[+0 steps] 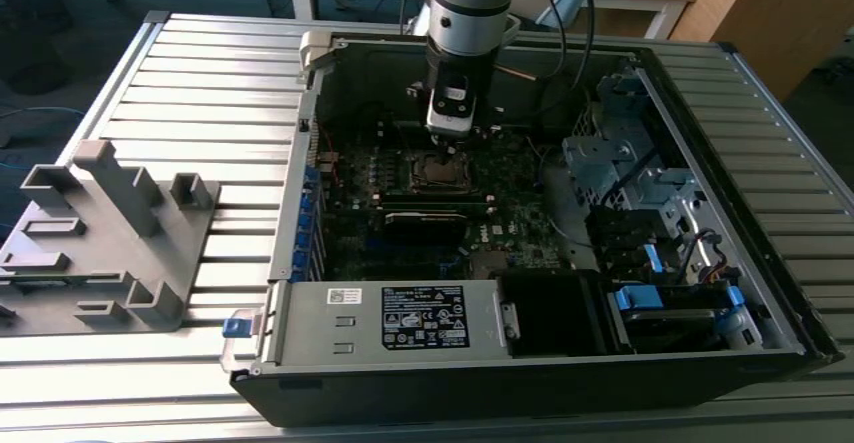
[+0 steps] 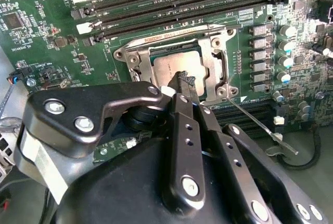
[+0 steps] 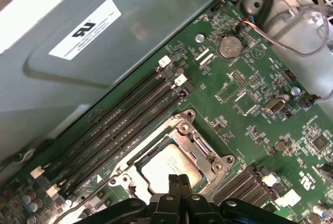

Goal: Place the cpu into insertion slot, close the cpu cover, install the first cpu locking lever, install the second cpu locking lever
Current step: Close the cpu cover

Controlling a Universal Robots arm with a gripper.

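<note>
**Gripper [image 2: 183, 80] pressed shut above the seated cpu**

Gripper fingers are pressed together with nothing between them, and their tips hover just over the cpu [image 2: 173, 67]. The chip lies flat in the insertion slot [image 1: 437, 173], near the middle of the board inside the open computer case [image 1: 300, 193].

The cpu cover [image 2: 214, 60] is folded down around the chip, whose dull metal face shows through the cover's square window. In both wrist views the cover sits flush, though I cannot tell whether it is clamped.

A thin wire locking lever [image 2: 260, 126] stands swung out from the socket corner, away from the frame. A second wire [image 2: 208, 27] runs along the cover's edge beside the memory slots [image 2: 182, 5].

The chip is probably light, stiff and easily harmed on its underside. With the cover over it, no edge is left to pinch. The cover looks like thin, springy sheet metal, best pushed on its flat frame and not on the chip. The lever looks like stiff, slippery spring wire, best taken at its bent end.

Room is tight. The memory slots lie close on one side and a row of capacitors [image 2: 285, 60] on another. The case walls rise all round. On the exterior view's left a grey fixture [image 1: 114, 238] rests on the worktop [image 1: 200, 73], well apart.
</note>
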